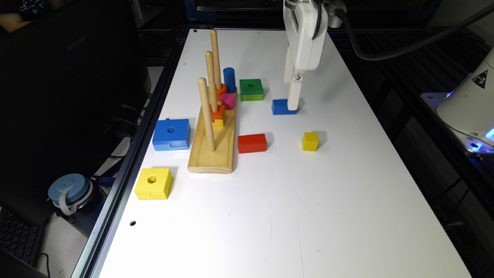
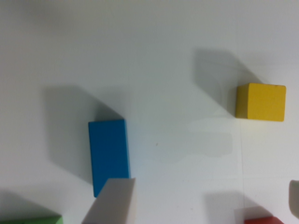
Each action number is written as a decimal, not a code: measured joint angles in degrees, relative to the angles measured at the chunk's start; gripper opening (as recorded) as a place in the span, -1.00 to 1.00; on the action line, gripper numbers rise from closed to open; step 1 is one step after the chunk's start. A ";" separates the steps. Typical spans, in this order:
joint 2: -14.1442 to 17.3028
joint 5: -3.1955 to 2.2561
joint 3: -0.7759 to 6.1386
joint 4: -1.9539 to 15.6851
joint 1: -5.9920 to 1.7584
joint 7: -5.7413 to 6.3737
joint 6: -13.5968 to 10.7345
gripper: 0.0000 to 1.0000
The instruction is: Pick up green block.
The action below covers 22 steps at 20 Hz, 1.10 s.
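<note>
Green block (image 1: 251, 89) sits flat on the table (image 1: 270, 216), just beside the peg stand's (image 1: 213, 148) far end, untouched. Gripper (image 1: 294, 101) is raised well above the table, near the small blue brick (image 1: 283, 107), to the exterior view's right of the target. Wrist view shows two fingertips (image 2: 112, 201) wide apart with nothing between them, so it's open and empty.

Looks like rigid painted wood: light, stiff, likely a bit slick. Best hold is across two opposite flat sides, squarely; skip the centre hole.

Clearance: pink cylinder (image 1: 227, 100) and blue cylinder (image 1: 229, 79) crowd the stand side. The far and right sides look free.
</note>
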 joint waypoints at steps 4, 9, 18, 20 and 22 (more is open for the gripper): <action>0.00 0.00 0.00 0.00 0.00 0.00 0.00 1.00; 0.00 0.00 0.00 0.00 -0.03 0.00 0.00 1.00; 0.00 0.00 -0.05 0.27 -1.40 -0.88 0.00 1.00; 0.01 0.00 -0.06 0.51 -2.15 -1.63 0.00 1.00; 0.08 0.00 -0.06 0.78 -2.78 -2.24 0.00 1.00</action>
